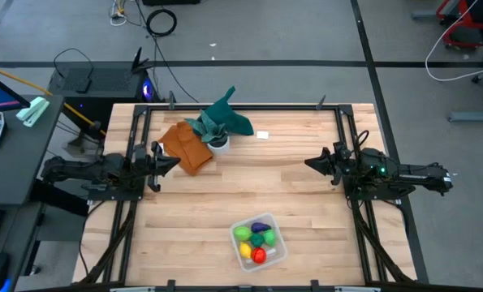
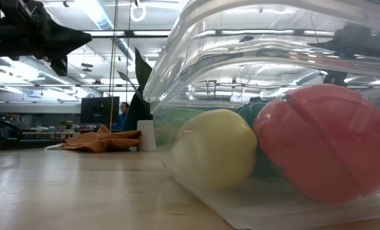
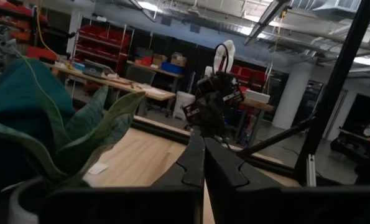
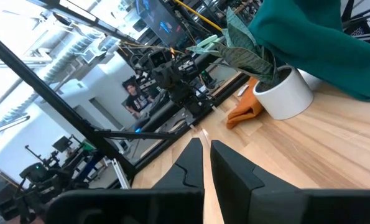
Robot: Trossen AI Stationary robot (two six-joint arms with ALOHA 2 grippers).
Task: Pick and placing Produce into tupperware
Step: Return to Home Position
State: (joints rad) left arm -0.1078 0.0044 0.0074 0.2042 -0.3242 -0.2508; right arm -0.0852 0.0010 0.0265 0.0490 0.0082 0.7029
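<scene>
The clear tupperware (image 1: pixel 258 241) sits near the table's near edge, right of centre, and fills the right part of the low view (image 2: pixel 273 83). Inside it lie the toy produce: a yellow piece (image 2: pixel 215 148), a red one (image 2: pixel 327 140), green pieces (image 1: pixel 243 233) and a purple one (image 1: pixel 261 226). My left gripper (image 1: pixel 176 162) hovers at the table's left side, shut and holding nothing; its fingers show closed in the left wrist view (image 3: pixel 203 163). My right gripper (image 1: pixel 310 163) hovers at the right side, also shut and empty, seen in the right wrist view (image 4: pixel 204 160).
A white pot with teal-green leaves (image 1: pixel 217 123) stands near the far edge, left of centre, beside an orange-brown cloth (image 1: pixel 187 144). A small white tag (image 1: pixel 262 135) lies on the wood. Bare wood lies between the two grippers. Black frame rails (image 1: pixel 241 105) border the table.
</scene>
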